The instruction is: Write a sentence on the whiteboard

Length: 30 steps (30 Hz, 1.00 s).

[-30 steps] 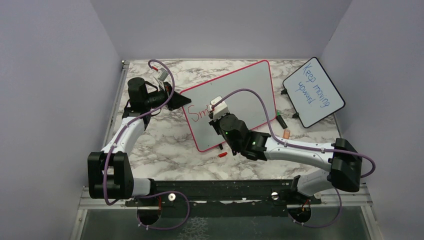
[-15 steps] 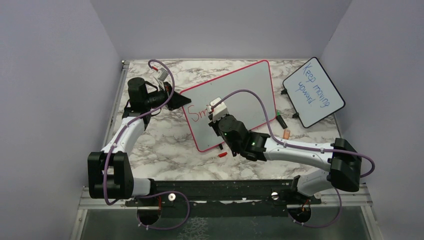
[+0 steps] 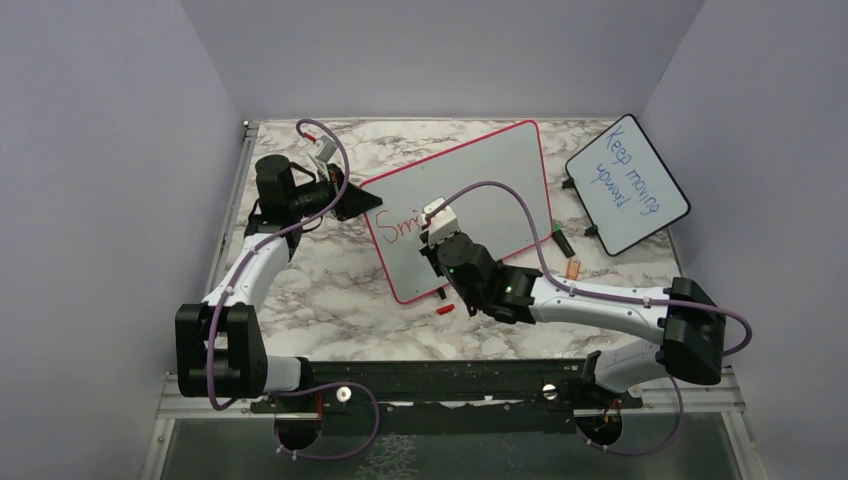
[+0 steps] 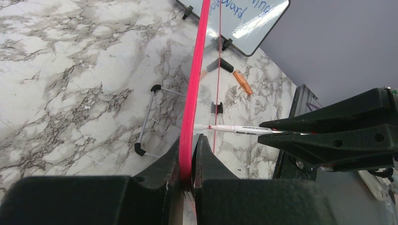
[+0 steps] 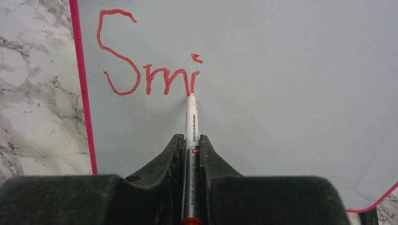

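Note:
The whiteboard (image 3: 480, 175) with the red-pink frame stands tilted on the marble table. Red writing (image 5: 150, 70) on it reads "Smi". My left gripper (image 4: 190, 140) is shut on the board's frame edge (image 4: 195, 84) at its left side. My right gripper (image 5: 191, 140) is shut on a white marker with a red end (image 5: 191, 122); the marker tip touches the board at the foot of the "i". In the top view the right gripper (image 3: 435, 235) sits over the board's lower left part, and the left gripper (image 3: 365, 203) is at the board's left edge.
A smaller black-framed board (image 3: 627, 183) with blue writing "Keep moving upward" lies at the back right. A black cap (image 3: 564, 243), an orange piece (image 3: 572, 268) and a red cap (image 3: 445, 309) lie on the table near the board. A wire stand (image 4: 150, 117) lies behind the board.
The right gripper has moved slightly right along the board with the marker, and the red writing has grown from "Sm" to "Smi". The left arm has not moved.

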Motion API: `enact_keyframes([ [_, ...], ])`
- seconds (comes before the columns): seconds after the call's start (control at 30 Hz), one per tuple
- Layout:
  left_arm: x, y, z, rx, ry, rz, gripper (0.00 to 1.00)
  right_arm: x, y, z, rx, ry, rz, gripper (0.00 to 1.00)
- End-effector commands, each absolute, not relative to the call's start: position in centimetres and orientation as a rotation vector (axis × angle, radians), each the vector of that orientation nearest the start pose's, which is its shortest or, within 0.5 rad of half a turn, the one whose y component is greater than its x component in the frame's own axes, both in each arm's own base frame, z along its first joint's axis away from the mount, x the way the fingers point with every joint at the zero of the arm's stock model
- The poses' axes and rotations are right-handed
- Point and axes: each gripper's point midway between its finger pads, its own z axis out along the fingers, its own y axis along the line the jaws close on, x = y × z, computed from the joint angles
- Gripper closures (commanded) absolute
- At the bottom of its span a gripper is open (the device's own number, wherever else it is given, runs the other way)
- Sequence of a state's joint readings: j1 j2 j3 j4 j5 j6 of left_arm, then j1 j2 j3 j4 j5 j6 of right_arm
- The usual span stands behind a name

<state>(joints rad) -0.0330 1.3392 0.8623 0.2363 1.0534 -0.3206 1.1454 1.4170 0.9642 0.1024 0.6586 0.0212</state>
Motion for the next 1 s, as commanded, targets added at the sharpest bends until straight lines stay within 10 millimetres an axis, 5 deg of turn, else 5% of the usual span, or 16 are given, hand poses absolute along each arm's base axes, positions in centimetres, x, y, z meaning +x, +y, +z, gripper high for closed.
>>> enact_keyframes([
  [0.0,34.2,-16.8,20.8,0.520,1.835,-1.101,1.00,26.2,32.3,19.0,-0.640,1.804,0.158,0.99],
  [0.27,34.2,-16.8,20.7,0.517,1.837,-1.099,1.00,26.1,32.6,19.8,-0.637,1.791,0.187,0.99],
  [0.67,34.2,-16.8,20.9,0.521,1.833,-1.099,1.00,27.6,32.8,25.6,-0.563,1.624,0.182,0.99],
  [0.97,34.2,-16.8,20.9,0.522,1.833,-1.101,1.00,29.1,33.2,26.7,-0.552,1.584,0.162,0.99],
])
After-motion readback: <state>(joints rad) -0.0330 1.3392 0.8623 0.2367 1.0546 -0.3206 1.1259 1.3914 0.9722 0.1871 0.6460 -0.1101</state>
